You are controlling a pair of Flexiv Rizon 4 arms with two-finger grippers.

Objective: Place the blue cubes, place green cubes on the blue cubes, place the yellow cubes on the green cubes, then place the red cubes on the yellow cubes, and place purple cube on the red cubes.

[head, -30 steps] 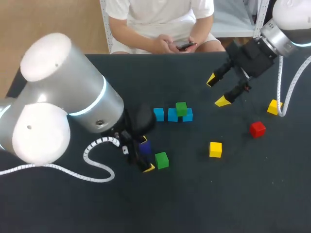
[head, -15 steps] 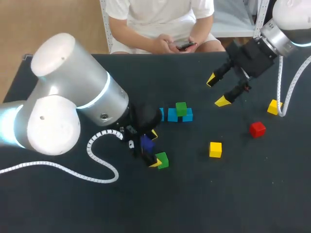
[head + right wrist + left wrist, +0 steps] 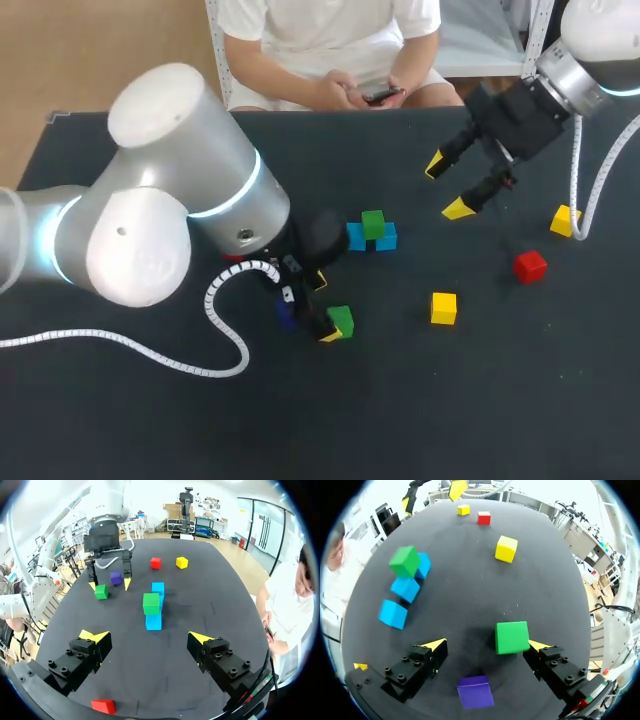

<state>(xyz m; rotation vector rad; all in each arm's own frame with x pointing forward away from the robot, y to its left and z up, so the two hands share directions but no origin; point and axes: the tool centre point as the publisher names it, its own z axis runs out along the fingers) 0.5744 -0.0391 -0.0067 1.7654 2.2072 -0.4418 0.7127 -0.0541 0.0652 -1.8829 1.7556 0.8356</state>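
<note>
Resting on your bench (image 3: 560,580), the green cube (image 3: 512,637) sits loose. Your left end effector (image 3: 487,644) gapes wide, gripping nothing, one fingertip (image 3: 539,644) just beside it.

Between the left tool's (image 3: 487,646) spread fingers stand two obstacles: a green cube (image 3: 512,637) just beside one fingertip and a purple cube (image 3: 475,691) farther back toward the wrist. Ahead, the bench (image 3: 465,595) lies open as far as the row of blue cubes (image 3: 405,588) on one side and a yellow cube (image 3: 506,548) on the other. The right tool (image 3: 447,186) hangs apart from that row, and a red cube (image 3: 530,266) stands off to its outer side.
</note>
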